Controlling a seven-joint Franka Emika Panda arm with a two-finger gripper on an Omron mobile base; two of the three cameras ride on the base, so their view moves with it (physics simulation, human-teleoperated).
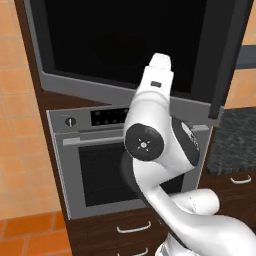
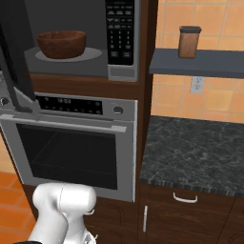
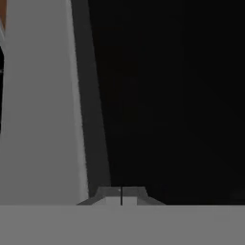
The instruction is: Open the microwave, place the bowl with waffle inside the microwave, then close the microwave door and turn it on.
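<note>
Left base view: the arm rises from the lower right, bends at a dark round joint, and reaches up and away, its white forearm ending against the door (image 1: 125, 45). The door fills the top of the view, its black glass facing the camera, swung partly out, with its dark handle (image 1: 216, 107) hanging down at the right edge. Below it sits the oven (image 1: 100, 165) with its knob and display strip.

Right base view: the microwave (image 2: 121, 71) stands open; the bowl (image 2: 62, 44) sits upright on the grey turntable (image 2: 93, 55) inside, left of the black keypad (image 2: 120, 31). The door shows edge-on at the far left, its long axis upright and slightly tilted. To the right, a brown jar (image 2: 189, 42) stands on a shelf (image 2: 200, 64) above a dark counter (image 2: 190, 152). The arm's white base shows at the bottom left.

Hand view: the gripper (image 3: 121, 196) is fully closed, tips pressed together with nothing between them, close before the door's black glass, whose grey frame (image 3: 43, 105) runs up the left.
</note>
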